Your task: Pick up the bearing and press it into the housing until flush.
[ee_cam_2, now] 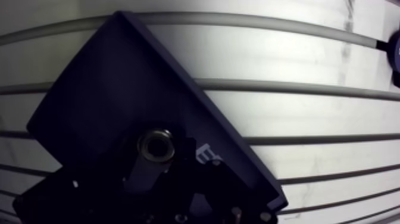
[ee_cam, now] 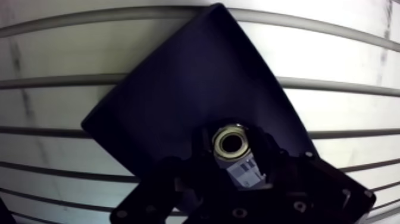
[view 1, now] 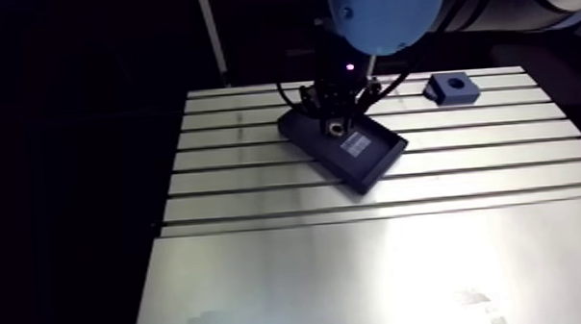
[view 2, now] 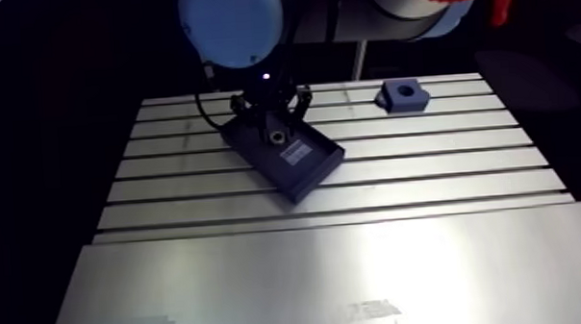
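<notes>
One bearing [ee_cam: 229, 143], a small metal ring with a dark bore, is at the tip of the gripper [view 1: 334, 121], over the floor of a dark, shallow tray [ee_cam: 178, 89]. The tray lies at an angle on the slotted surface [view 1: 359, 266], toward its far side. Everything around the ring is dark against the dark tray, so I cannot tell whether the fingers already pinch the bearing or stand spread beside it. I also cannot tell if the ring rests on the tray or is a little lifted.

By my judgement the step in hand is the pick-up; the pressing is not yet begun. The housing [view 1: 451, 88], a blue block with a round hole on top, stands well apart from the tray, near the far corner of the surface. The next move calls for a firm, level grip on the ring, a straight lift clear of the tray wall, then a carry to the hole with the ring kept flat.
</notes>
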{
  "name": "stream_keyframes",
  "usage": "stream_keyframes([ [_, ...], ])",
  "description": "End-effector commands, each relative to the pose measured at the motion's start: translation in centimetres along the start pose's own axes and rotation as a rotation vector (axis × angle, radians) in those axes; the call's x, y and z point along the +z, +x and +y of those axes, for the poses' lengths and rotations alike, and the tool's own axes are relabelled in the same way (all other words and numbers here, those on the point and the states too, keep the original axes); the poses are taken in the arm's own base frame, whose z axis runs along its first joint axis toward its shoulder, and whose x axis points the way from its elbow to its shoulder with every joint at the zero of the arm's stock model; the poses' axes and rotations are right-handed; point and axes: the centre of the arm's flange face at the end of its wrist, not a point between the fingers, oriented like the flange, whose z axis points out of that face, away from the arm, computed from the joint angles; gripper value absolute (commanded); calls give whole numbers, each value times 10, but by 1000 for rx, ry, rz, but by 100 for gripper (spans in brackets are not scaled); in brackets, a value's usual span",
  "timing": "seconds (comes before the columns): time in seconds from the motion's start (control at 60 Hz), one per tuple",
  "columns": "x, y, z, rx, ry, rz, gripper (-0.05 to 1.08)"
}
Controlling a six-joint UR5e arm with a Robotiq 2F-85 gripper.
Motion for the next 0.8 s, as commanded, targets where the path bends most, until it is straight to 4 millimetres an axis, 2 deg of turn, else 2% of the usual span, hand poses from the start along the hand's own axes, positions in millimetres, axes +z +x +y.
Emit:
stream_keyframes([
  [0.017,-4,0,-1,-1,1,7,59],
  [0.183,-11,0,0,1,2,16,61],
  [0.517,-51,-6,2,-21,0,37,65],
  [0.717,-91,-2,8,-44,-5,53,68],
  [0.783,-100,3,14,-62,-8,52,68],
  [0.8,-104,5,20,-67,-9,52,68],
])
